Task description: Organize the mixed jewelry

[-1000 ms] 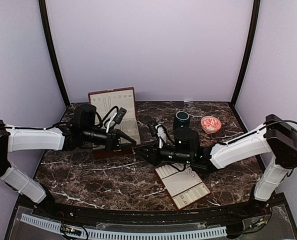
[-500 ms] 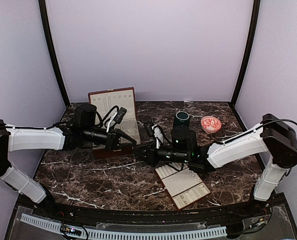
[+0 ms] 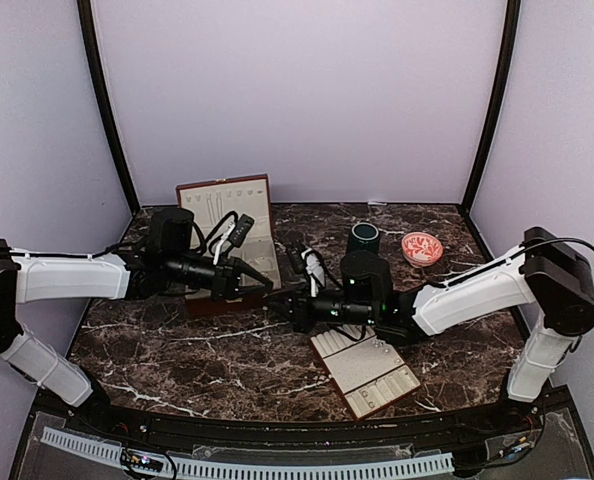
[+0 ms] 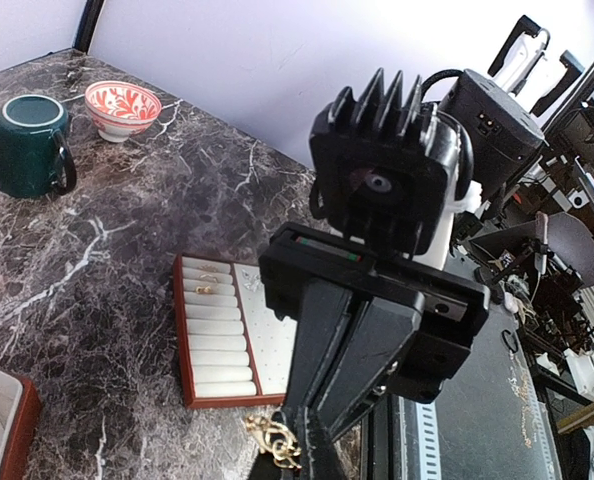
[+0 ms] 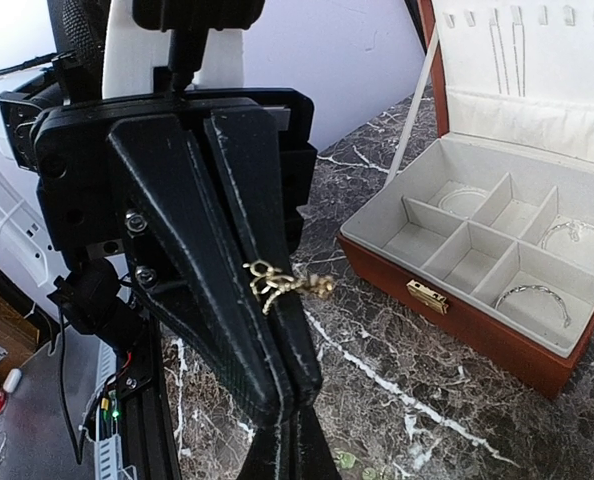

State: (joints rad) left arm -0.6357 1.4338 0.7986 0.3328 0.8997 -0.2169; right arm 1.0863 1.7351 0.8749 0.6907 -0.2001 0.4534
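A small tangled gold piece (image 5: pixel 282 283) of the mixed jewelry sticks out of the seam between my left gripper's shut fingers (image 5: pixel 247 230); it also shows as the gold piece (image 4: pixel 272 437) low in the left wrist view. My left gripper (image 3: pixel 267 286) hangs just in front of the red-brown box (image 3: pixel 227 205). My right gripper (image 3: pixel 280 298) is shut, tip to tip with the left one; I see nothing between its fingers (image 4: pixel 332 350). Thin bangles (image 5: pixel 575 234) lie in the box's compartments (image 5: pixel 477 250). Small rings (image 4: pixel 202 288) sit in the padded tray (image 4: pixel 267 340).
A dark green mug (image 3: pixel 363 238) and a red-patterned bowl (image 3: pixel 421 248) stand at the back right. The padded tray (image 3: pixel 367 372) lies under the right forearm near the front. The box lid stands upright against the back wall.
My right gripper slid left until its tip met the left gripper's tip, and its jaws closed. The left arm stayed still with the gold piece.
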